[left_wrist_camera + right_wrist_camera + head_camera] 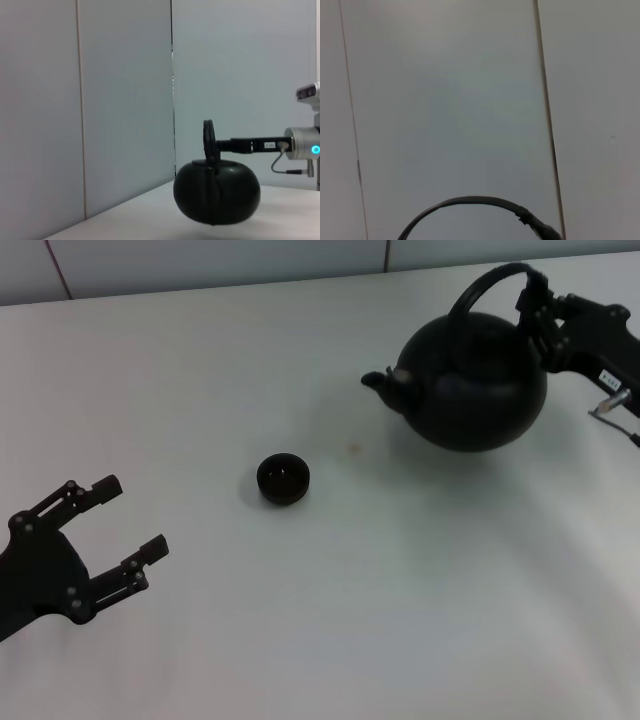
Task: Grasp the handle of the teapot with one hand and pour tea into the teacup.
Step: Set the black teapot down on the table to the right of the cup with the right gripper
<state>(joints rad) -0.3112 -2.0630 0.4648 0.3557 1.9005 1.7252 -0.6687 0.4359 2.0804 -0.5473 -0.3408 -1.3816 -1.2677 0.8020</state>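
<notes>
Well to the right of the teacup [283,478], the teapot [470,380] is held by its handle [487,280], clamped in the right hand [540,312]. Tea could be spilled on the bench [400,590] if the spout is tipped short of the cup.

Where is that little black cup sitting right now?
In the head view the teacup stands on the white table near its middle, between the open left gripper and the teapot, touching neither.

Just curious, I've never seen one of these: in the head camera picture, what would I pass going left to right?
Open black left gripper → small round black teacup → large round matte-black teapot → black right gripper at its arched handle.
</notes>
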